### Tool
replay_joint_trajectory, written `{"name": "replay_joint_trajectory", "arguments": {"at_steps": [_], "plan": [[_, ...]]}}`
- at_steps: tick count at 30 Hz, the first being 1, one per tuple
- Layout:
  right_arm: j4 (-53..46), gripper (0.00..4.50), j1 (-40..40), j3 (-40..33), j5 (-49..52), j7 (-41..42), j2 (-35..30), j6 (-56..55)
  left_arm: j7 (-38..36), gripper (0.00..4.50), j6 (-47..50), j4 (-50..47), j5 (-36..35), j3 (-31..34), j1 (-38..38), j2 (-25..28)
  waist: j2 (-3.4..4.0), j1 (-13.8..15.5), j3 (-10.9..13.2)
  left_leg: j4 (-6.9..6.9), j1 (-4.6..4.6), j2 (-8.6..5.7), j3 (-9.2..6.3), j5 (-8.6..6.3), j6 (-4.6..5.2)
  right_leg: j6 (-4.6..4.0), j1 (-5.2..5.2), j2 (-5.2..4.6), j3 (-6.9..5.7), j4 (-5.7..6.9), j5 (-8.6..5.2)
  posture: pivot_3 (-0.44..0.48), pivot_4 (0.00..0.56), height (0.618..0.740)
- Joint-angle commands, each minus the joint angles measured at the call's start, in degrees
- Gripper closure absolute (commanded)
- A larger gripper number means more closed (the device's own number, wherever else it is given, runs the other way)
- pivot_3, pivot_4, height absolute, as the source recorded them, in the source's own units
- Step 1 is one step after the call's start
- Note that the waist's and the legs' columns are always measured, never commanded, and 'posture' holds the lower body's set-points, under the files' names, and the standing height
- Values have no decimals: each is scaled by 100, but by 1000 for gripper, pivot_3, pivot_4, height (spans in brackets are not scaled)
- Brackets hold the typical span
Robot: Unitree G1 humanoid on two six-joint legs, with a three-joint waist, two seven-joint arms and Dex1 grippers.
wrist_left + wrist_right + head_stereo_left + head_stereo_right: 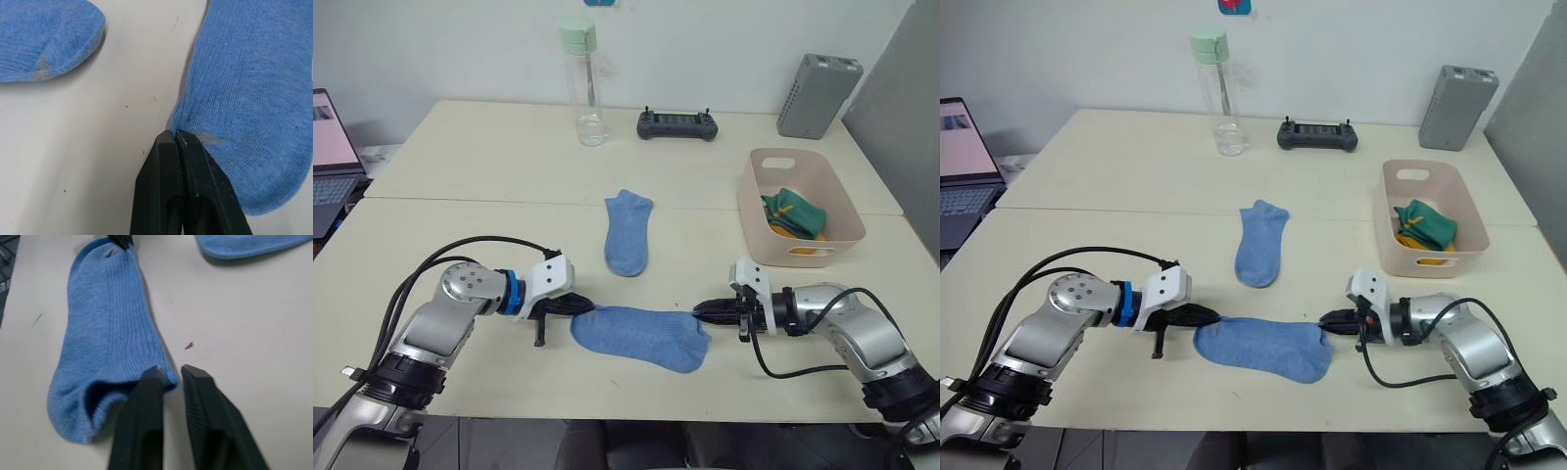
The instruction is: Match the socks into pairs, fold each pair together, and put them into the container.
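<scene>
Stretching near blue sock [641,337] flat between both arms: left gripper [579,306] clenched on toe end, right gripper [702,312] slightly parted at cuff, grip uncertain. Probably for laying onto second blue sock [627,231], just beyond. Pink container [850,223], far right, already holding green and yellow pairs [793,216].

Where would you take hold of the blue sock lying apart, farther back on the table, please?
Probably at its open cuff, the end farthest from the robot, coming from above. The far sock lies flat and lengthwise on the table, apart from the near sock, so the thin cuff edge gives the fingers something to pinch.
</scene>
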Motion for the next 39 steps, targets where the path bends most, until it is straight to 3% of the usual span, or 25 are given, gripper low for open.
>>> {"name": "replay_joint_trajectory", "arguments": {"at_steps": [1,5,7,9,11,15,20,24,29,34,39], "plan": [[-57,2409,-115,-350,46,-132,59,-137,61,3871,63,-129,-111,274,-18,52,0,-1,0,0,0,0,-1,0,0,-2,0,0,-1,0,1,0,150,740],[-71,994,-131,-675,-186,-221,-89,-687,101,2638,170,-455,-352,750,290,280,1,-11,1,0,0,0,-1,0,0,-2,1,0,0,0,1,0,150,740],[-451,987,-98,-729,17,-136,-104,-579,189,2056,240,-861,-685,1031,465,160,2,-6,1,0,0,-1,1,0,0,-2,1,-2,0,0,1,0,150,740],[-827,987,-71,-622,173,-133,-20,-414,157,2056,256,-1267,-961,1136,642,68,2,-3,1,-1,-1,0,-2,0,0,-3,2,-2,-2,0,2,0,150,740],[-1056,1423,-57,-375,151,-211,167,-338,122,2014,177,-1516,-1016,1061,799,-5,2,-4,1,-1,0,1,-9,0,0,-3,6,-1,-8,0,2,0,150,740],[-643,2754,100,324,-413,-291,599,-856,360,2955,-703,-1152,-278,555,899,-319,3,-6,0,4,18,0,-14,0,0,1,29,-1,-12,-1,-1,0,150,740],[-135,4483,331,515,-871,-91,489,-1509,742,4465,-907,-783,45,400,899,-598,3,30,0,47,6,-6,-9,0,0,8,33,-6,-4,-3,1,0,150,740],[144,4483,651,395,-1175,56,45,-2045,893,4465,-1287,-289,288,551,1146,-418,3,27,0,52,15,-5,-8,0,0,3,41,-6,-1,-3,-2,0,150,740],[117,4483,813,47,-1069,239,-308,-2383,808,4465,-1190,-641,-221,905,1605,-395,5,15,-1,52,20,-2,-7,0,0,-2,49,-7,0,-1,-4,0,150,740],[-652,4483,785,-227,-350,306,-235,-1743,696,4465,-893,-1475,-724,1156,2078,-288,5,2,-1,51,20,0,-9,-1,-1,-6,50,-8,-2,-2,-7,0,150,740],[-625,4483,881,147,-723,172,-117,-1643,726,4465,-1139,-1245,-231,954,2195,-65,5,1,-1,51,21,-1,-12,-1,-1,-10,51,-7,-3,-3,-10,0,150,740]]}}
